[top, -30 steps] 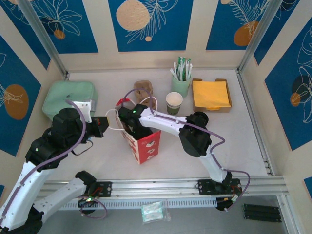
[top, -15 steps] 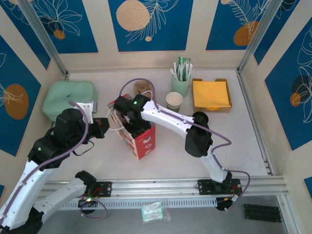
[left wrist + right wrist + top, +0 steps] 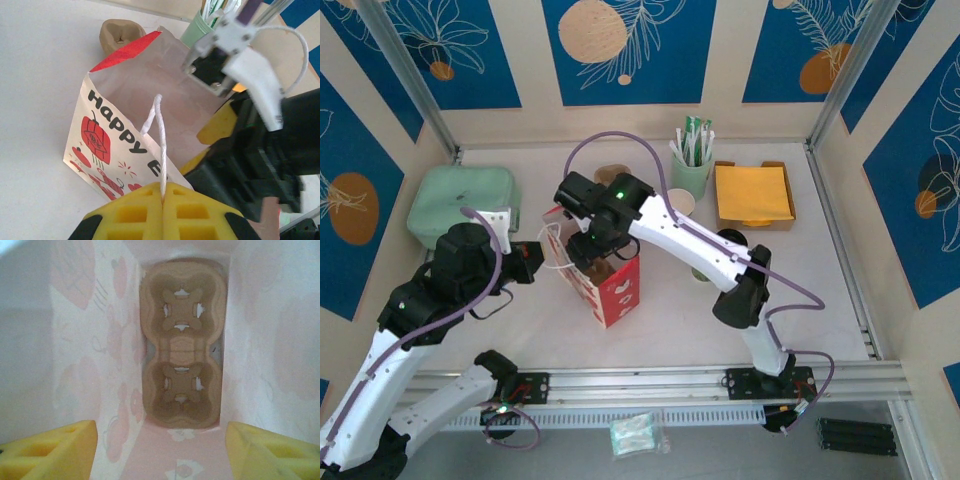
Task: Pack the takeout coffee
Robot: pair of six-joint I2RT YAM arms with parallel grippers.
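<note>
My left hand (image 3: 162,192) pinches the bag handle (image 3: 159,127); my right hand (image 3: 160,447), open at the bag (image 3: 102,127) mouth, may snag its wall and tip it.

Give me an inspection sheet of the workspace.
Surface: white tabletop, no spills seen.
Job's things: small white paper cup behind the right arm, mostly hidden, unpacked; red-and-white paper gift bag upright, brown cardboard cup carrier flat inside.
Clutter: mint-green tumbler of sticks; orange napkins in a tray; mint-green box.
Grippers: left gripper shut on the white string handle; right gripper open inside the bag.
Cables: purple cable arching over the right arm.
Surroundings: blue-patterned walls.
</note>
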